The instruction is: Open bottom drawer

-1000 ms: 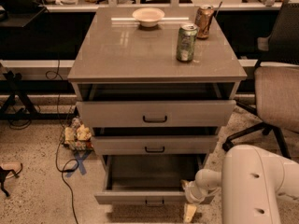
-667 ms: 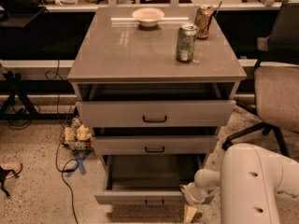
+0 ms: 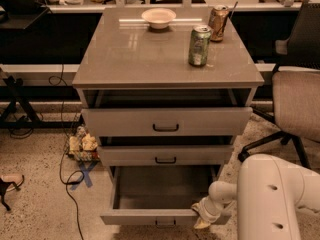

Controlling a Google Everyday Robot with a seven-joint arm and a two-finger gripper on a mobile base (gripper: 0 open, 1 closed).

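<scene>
The grey-beige cabinet has three drawers. The bottom drawer is pulled far out, its empty inside showing, its small black handle at the frame's lower edge. The middle drawer and the taller top drawer stick out a little. My white arm comes in from the lower right. My gripper sits at the right end of the bottom drawer's front, against its top edge, to the right of the handle.
A white bowl, a green can and a brown can stand on the cabinet top. An office chair is at the right. Cables and small clutter lie on the floor at the left.
</scene>
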